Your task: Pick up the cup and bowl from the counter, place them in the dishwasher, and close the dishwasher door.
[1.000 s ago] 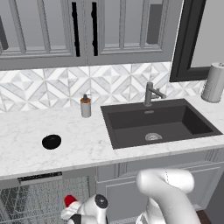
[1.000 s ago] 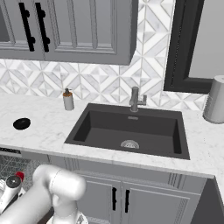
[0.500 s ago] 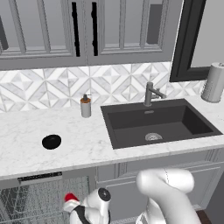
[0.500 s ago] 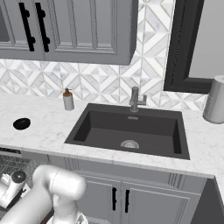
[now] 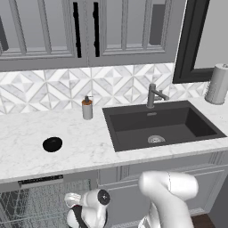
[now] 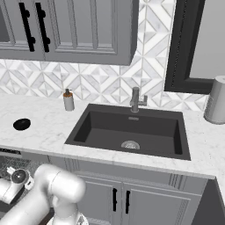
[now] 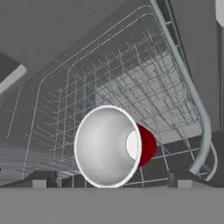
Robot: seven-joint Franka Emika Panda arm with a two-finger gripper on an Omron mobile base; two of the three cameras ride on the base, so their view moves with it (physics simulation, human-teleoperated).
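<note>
I see the red cup (image 7: 114, 146) in the hand view, lying on its side in the dishwasher's grey wire rack (image 7: 131, 83), its white inside facing the camera. The fingers (image 7: 110, 179) stand spread wide, one dark tip at each side of the cup's mouth, with the cup between them and neither visibly pressing on it; they hold nothing.

From the left base view, my arm reaches low in front of the open dishwasher (image 5: 40, 202), below the edge of the white marble surface (image 5: 26, 151). The black bowl (image 5: 52, 144) sits on that surface, to the left of the dark sink (image 5: 160, 127) and well apart from it. A grey soap bottle (image 5: 87, 108) stands at the back near the sink's left corner. In the right base view I see the bowl (image 6: 22, 124) on the surface at the far left.
</note>
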